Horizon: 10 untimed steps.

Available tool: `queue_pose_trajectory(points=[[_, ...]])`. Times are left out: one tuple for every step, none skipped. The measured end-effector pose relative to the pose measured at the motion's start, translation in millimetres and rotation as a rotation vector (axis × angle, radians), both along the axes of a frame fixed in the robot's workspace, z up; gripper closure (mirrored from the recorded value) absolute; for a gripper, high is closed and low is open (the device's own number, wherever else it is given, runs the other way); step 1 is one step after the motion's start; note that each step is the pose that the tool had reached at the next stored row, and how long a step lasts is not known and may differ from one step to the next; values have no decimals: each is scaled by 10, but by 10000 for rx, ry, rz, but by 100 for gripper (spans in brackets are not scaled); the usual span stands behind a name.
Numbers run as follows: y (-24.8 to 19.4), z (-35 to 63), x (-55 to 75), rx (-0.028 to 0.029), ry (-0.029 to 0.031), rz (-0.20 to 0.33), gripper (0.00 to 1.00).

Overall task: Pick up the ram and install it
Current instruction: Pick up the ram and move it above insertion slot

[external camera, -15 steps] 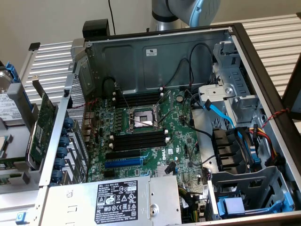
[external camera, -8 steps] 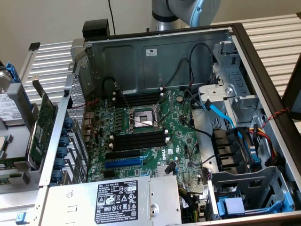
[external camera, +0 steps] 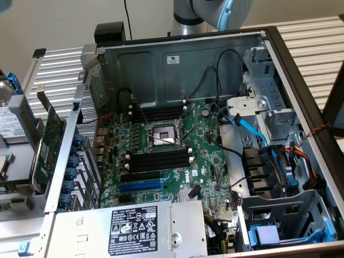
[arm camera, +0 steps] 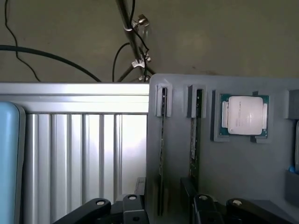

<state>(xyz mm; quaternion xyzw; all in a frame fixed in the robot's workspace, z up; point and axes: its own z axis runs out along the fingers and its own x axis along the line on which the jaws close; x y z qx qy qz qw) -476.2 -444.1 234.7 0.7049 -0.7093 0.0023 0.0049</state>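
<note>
Your gripper (arm camera: 167, 211) is partly open and empty over the edge-on ram (arm camera: 162, 140); its fingertips show at the bottom of the view.

plain beige wall (external camera: 54, 21), ribbed metal tabletop (external camera: 309, 37)

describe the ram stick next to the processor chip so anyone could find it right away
Start at the grey tray beside the ribbed metal surface, and find the silver processor chip in its square pocket. The ram stick stands on edge in the narrow slot right beside that chip. Its neighbour, the second stick, sits one slot further away, nearer the tray's edge.
</note>
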Motion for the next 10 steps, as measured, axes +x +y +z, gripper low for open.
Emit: queue_pose_trajectory(points=[[-1,-18,0,-1,0,1,58],[-2,-37,1,0,0,1,58],[-2,-54,0,-1,2,0,58],[-2,-72,0,-1,2,0,58],[-2,-90,-1,-1,1,0,58],[-2,-109,-5,-1,2,0,58],[-2,-126,-13,-1,2,0,58],[-2,-145,-23,0,2,-1,58],[-2,-164,-28,1,-1,0,58],[-3,-182,-30,2,0,1,58]])
